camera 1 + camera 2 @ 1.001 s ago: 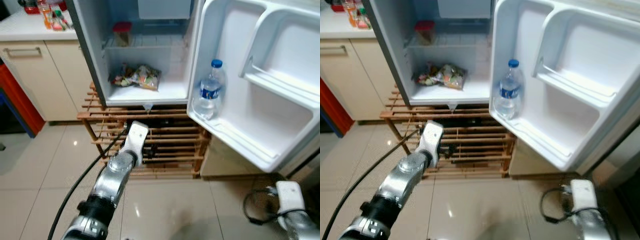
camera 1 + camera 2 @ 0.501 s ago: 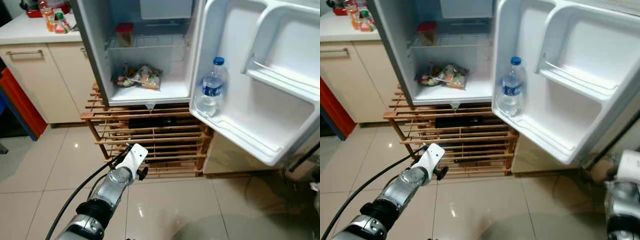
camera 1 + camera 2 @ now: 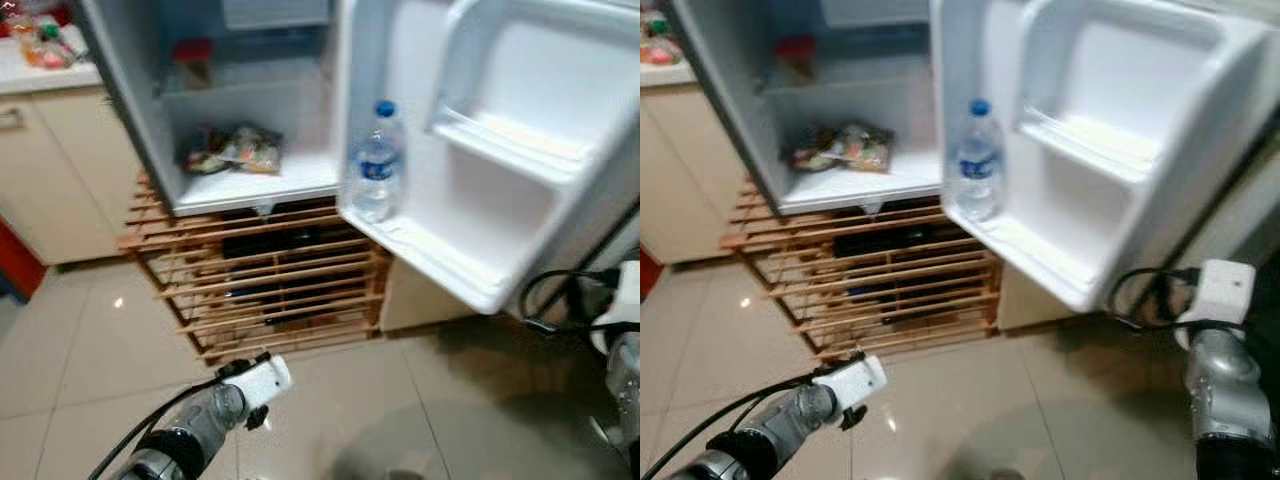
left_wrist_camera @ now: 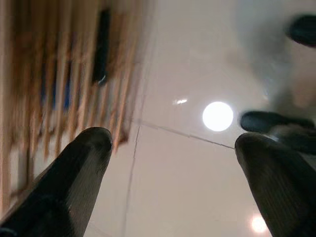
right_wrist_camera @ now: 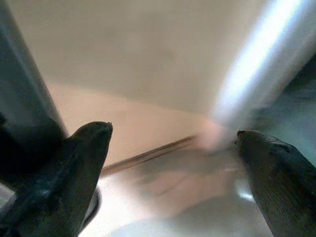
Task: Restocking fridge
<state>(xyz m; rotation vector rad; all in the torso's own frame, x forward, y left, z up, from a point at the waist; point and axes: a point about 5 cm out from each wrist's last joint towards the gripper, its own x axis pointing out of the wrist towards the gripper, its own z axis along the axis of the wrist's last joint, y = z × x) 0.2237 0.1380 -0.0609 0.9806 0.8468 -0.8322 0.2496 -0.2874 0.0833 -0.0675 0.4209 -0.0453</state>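
Observation:
The small fridge (image 3: 120, 110) stands open on a wooden slat rack (image 3: 260, 280). A clear water bottle with a blue cap (image 3: 377, 160) stands upright in the lower shelf of the open door (image 3: 480, 230). Snack bags (image 3: 225, 150) lie on the fridge's bottom shelf, and a red-lidded jar (image 3: 192, 62) sits on the shelf above. My left gripper (image 4: 173, 143) is open and empty, low over the floor tiles in front of the rack. My right gripper (image 5: 173, 133) is open and empty, held low to the right of the door.
A beige cabinet (image 3: 50, 170) with a cluttered white counter (image 3: 40, 45) stands left of the fridge. A black cable (image 3: 560, 300) loops by the wall below the door's outer edge. Glossy tile floor (image 3: 400, 420) lies in front.
The view has swung right, shifting the fridge leftward. My left arm has dropped from the rack's height toward the floor. My right arm has come up at the right edge.

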